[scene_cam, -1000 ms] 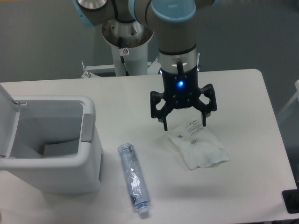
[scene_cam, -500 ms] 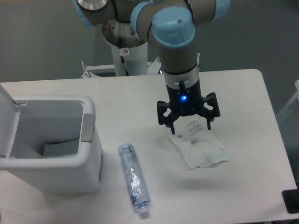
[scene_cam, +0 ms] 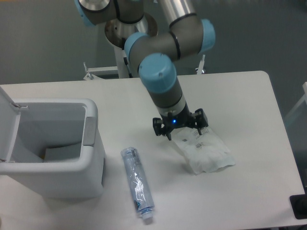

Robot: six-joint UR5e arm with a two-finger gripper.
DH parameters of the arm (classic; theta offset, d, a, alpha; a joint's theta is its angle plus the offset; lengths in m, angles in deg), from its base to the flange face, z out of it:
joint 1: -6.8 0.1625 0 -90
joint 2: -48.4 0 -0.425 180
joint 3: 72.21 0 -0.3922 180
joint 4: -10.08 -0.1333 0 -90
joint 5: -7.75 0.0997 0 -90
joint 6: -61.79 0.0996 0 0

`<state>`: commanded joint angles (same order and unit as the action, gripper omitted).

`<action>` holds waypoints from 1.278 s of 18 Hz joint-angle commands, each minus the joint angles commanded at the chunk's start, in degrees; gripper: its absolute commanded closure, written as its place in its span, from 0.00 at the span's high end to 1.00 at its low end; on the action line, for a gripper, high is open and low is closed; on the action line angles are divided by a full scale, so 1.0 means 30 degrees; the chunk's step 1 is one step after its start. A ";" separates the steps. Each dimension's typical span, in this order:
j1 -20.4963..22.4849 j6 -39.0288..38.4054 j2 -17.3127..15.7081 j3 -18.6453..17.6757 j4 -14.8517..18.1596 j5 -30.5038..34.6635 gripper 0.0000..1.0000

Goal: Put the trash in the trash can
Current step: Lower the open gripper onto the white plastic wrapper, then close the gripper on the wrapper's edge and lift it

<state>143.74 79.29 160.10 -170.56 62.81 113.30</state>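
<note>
One table [scene_cam: 249, 91] is carrying two pieces of trash, namely one wrinkly plastic wrapper [scene_cam: 207, 153] at three o'clock and one clear bottle [scene_cam: 136, 183] at six o'clock, while one open-lidded trash can [scene_cam: 53, 148] is sitting at nine o'clock.

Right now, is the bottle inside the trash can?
No, the bottle lies on the table, beside the trash can.

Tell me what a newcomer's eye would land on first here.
First the grey and light-blue arm leaning in from the top, its black gripper spread open low over the far-left edge of the crinkled wrapper at centre right. Next the big pale trash can at left, lid up, and the clear bottle lying beside it.
</note>
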 joint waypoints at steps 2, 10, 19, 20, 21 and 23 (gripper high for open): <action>0.0000 -0.0001 0.0382 -0.0145 0.0000 -0.0146 1.00; 0.0117 -0.0938 0.1936 -0.0643 -0.0029 -0.0060 1.00; 0.0995 -0.0675 0.2317 -0.0674 -0.0175 0.0059 1.00; 0.1025 -0.0675 0.2376 -0.0616 -0.0205 0.0030 1.00; 0.1054 -0.0704 0.2463 -0.0499 -0.0205 0.0029 1.00; 0.1230 -0.0704 0.2668 -0.0410 -0.0234 0.0029 1.00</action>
<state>147.43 77.18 168.10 -171.79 62.11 113.39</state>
